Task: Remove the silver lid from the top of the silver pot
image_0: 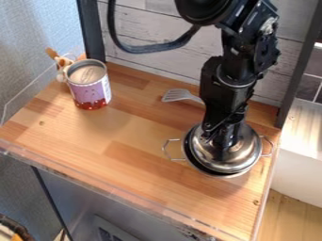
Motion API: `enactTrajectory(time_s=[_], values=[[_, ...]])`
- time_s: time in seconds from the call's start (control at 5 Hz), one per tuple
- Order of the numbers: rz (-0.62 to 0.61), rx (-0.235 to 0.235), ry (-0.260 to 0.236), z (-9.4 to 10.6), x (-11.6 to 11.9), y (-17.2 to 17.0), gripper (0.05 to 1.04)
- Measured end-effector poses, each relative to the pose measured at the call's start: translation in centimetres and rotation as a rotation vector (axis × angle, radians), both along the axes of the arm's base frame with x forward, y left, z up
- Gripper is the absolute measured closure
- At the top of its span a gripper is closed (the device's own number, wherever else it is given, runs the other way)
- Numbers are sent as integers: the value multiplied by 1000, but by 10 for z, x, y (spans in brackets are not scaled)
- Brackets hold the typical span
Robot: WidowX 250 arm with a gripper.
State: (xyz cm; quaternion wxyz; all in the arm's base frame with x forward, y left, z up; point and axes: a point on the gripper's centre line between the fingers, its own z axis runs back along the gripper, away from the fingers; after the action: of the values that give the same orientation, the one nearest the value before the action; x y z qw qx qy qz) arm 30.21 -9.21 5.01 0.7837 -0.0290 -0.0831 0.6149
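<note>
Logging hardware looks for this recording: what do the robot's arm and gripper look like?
The arm is black, built of chunky, angular segments with rounded joints, small pale specks and a whitish patch high on one side. A thick, dark cable loops out beside it. The gripper is black too; I can make out no lettering on it.

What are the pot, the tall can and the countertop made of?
The pot looks like polished metal, probably stainless steel, given its silvery shine. The can seems to be metal with a printed purple-and-red wrap, judging by its bare grey rim. The countertop appears to be wood, or a wood-look laminate: light and darker grained strips run side by side.
</note>
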Motion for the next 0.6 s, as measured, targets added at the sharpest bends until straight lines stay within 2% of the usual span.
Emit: enactTrajectory(time_s=[0.2, 0.4, 0.6], values=[[2, 22, 0, 8, -3, 5, 796], [27, 45, -123, 49, 2, 16, 796], [103, 63, -182, 70, 6, 41, 796]])
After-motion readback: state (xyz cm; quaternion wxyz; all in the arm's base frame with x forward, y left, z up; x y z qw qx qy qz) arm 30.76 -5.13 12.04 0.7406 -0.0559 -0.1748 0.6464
